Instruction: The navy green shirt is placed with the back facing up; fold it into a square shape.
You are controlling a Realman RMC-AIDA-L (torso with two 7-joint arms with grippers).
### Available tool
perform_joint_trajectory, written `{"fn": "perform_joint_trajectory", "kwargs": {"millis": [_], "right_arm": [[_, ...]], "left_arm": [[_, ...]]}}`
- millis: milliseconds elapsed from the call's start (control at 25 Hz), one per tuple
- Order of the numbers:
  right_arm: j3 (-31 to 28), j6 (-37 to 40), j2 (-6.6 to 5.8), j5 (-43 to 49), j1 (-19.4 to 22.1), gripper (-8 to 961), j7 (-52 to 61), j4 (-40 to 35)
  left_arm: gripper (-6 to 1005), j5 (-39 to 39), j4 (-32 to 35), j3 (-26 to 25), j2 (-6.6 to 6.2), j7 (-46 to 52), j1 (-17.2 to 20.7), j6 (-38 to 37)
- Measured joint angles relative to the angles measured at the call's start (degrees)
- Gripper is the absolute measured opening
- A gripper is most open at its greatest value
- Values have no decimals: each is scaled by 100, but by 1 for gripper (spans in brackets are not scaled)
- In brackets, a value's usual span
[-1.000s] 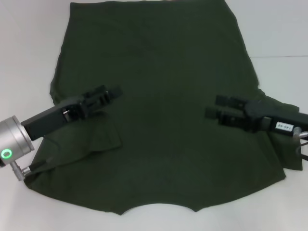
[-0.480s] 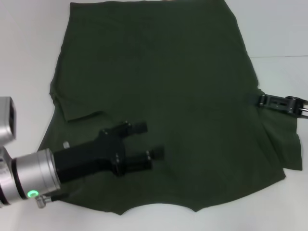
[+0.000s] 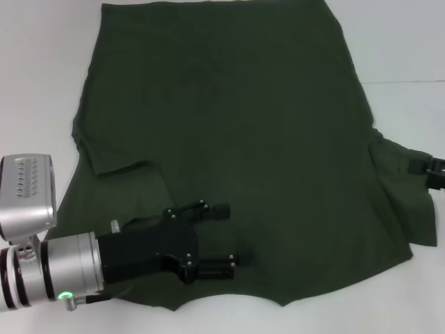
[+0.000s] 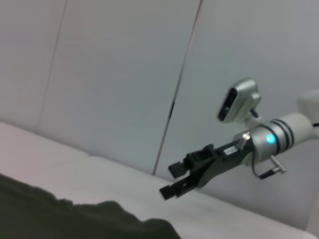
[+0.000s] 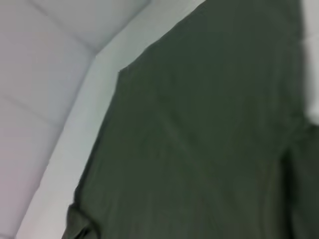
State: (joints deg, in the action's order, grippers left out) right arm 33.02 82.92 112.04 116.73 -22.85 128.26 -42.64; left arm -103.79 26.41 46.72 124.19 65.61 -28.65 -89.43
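Observation:
The navy green shirt [image 3: 236, 125] lies flat on the white table, plain side up, its neckline at the near edge. Its left sleeve [image 3: 128, 184] is folded inward onto the body. My left gripper [image 3: 228, 234] is open and empty, hovering over the shirt's near left part. My right gripper [image 3: 430, 168] shows only as a tip at the right edge, beside the right sleeve [image 3: 407, 202]. The left wrist view shows it [image 4: 168, 180] farther off, open and empty. The shirt fills most of the right wrist view [image 5: 199, 139].
The white table [image 3: 42, 90] shows bare on both sides of the shirt and along the near edge. A pale wall with a vertical seam [image 4: 174, 99] stands behind the table.
My left gripper has swung from the left sleeve down to the near edge, leaving the sleeve folded in. My right gripper has drawn back off the shirt to the right edge.

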Motion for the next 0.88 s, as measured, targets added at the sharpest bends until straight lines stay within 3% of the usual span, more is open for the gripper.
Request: {"fn": "perform_joint_trajectory", "kwargs": {"millis": [480, 880], "right_arm": [[-489, -378, 64, 429, 299, 898, 74, 275], [-453, -781, 101, 436, 150, 898, -61, 660]], "left_arm": [[937, 15, -102, 57, -7, 20, -48, 21], [938, 44, -107, 51, -17, 23, -58, 51]]}}
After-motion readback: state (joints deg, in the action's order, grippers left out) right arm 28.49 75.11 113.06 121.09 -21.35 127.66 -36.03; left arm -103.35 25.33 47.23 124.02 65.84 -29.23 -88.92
